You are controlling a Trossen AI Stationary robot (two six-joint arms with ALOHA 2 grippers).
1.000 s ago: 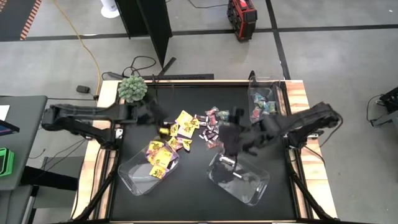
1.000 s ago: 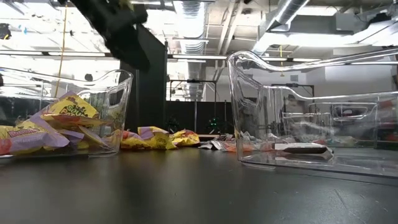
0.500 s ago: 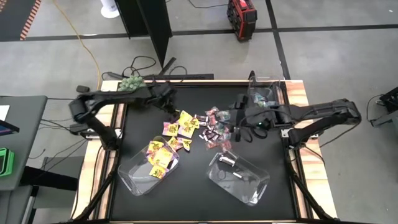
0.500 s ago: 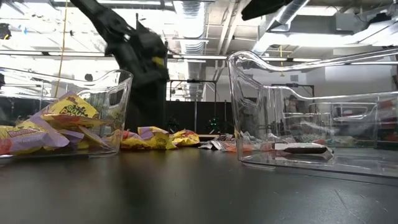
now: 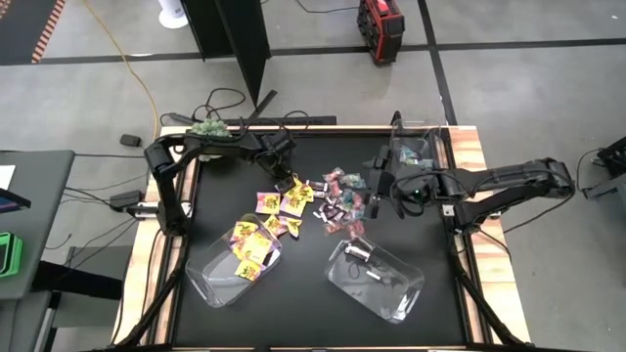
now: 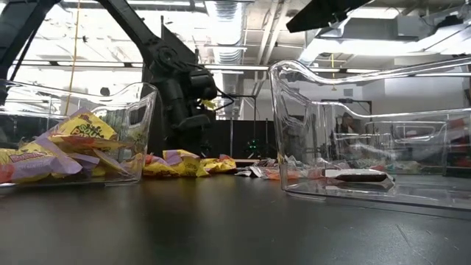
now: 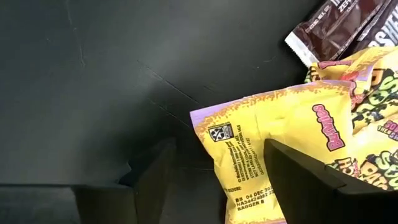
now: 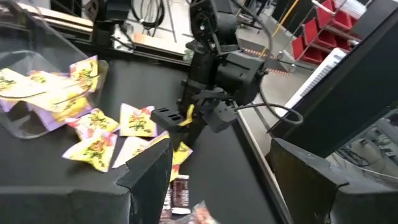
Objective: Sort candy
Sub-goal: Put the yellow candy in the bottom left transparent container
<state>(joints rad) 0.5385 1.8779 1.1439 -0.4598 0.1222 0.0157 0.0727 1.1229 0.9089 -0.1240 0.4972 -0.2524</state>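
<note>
Table black, wood-edged. Three clear bins: left bin holds yellow packets; front-right bin holds a dark bar; back-right bin holds teal-and-pink candy. Green plant at back-left corner. Loose candy pile mid-table: yellow packets left, dark bars and pink wrappers right. Left gripper low at pile's back-left edge, fingers spread, a yellow packet between them. Right gripper beside pile's right edge, fingers wide apart, nothing held.
</note>
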